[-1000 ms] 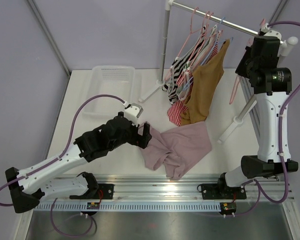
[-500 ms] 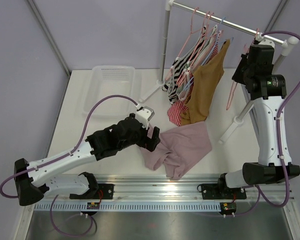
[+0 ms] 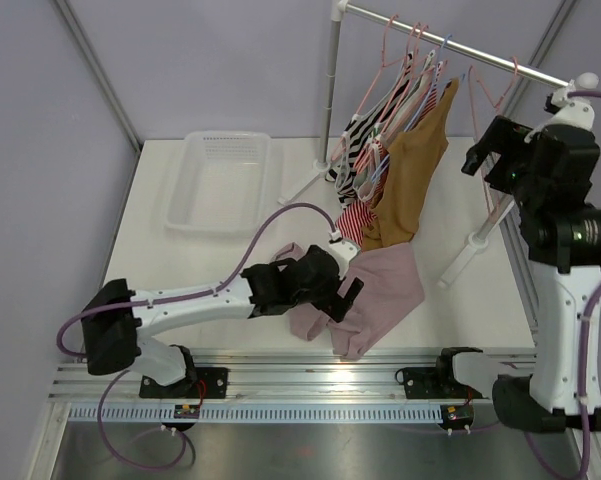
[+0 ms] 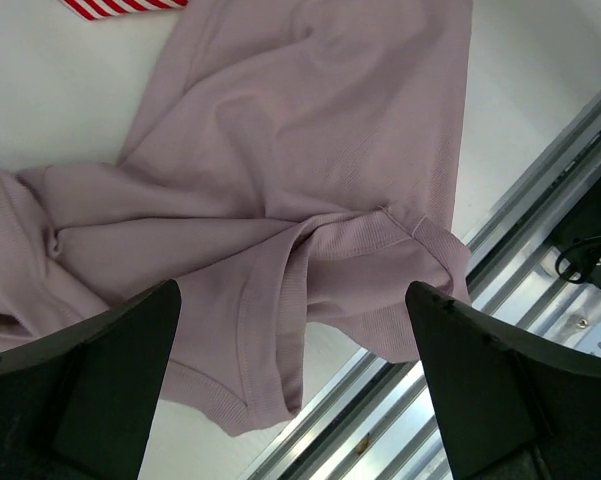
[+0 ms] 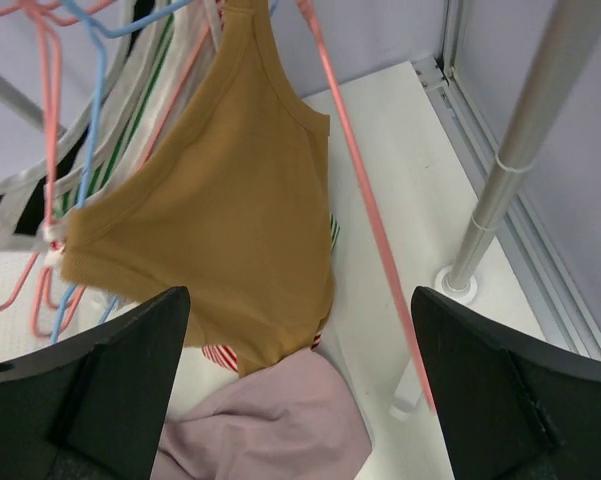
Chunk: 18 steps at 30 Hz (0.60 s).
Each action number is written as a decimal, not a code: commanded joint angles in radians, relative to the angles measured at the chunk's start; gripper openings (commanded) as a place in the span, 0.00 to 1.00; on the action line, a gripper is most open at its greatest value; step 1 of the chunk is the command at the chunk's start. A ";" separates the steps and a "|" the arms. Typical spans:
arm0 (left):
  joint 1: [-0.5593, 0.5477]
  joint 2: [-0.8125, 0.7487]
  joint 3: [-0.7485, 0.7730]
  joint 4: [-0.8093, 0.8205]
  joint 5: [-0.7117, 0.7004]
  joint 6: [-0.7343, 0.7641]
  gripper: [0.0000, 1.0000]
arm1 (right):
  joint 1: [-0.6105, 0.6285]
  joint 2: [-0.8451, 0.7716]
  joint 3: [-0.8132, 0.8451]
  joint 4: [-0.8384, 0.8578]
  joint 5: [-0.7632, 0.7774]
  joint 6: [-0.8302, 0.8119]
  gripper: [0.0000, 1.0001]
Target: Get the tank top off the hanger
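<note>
**Tank top is lying on the bench, off the hanger**

The pink-purple tank top [image 3: 385, 285] is lying in a crumpled heap on the white bench [image 3: 170, 260]. It is sitting close to the near edge, just in front of the hanging clothes. One end is reaching toward the metal rail at the front. It is lying well apart from the bare pink hanger [image 3: 492, 88], which is hanging up on the rod [image 3: 450, 45].

The left fingers [image 3: 346, 293] are hanging low over the left part of the tank top. In the left wrist view they are spread wide apart, and the tank top's folds are showing between them. They are holding nothing. I cannot tell if they are touching the cloth.

The right fingers [image 3: 485, 150] are up high by the right end of the rod, near the bare hanger. They are spread wide too and are holding nothing. In the right wrist view the hanger's thin pink wire is slanting down beside a brown top [image 3: 415, 170].

The brown top is hanging on the rod, and striped clothes [image 3: 365, 160] are hanging just to its left. A clear basket [image 3: 220, 180] is sitting at the back left of the bench, well apart from the tank top.
</note>
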 commanded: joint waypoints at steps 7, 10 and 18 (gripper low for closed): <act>-0.026 0.329 0.137 0.112 0.079 0.006 0.99 | -0.005 -0.356 -0.198 0.090 -0.184 -0.003 0.99; -0.035 0.429 0.158 0.104 0.047 -0.014 0.99 | -0.005 -0.402 -0.230 0.086 -0.259 -0.012 1.00; -0.062 0.511 0.148 0.112 0.054 -0.057 0.36 | -0.005 -0.483 -0.247 0.047 -0.282 -0.030 0.99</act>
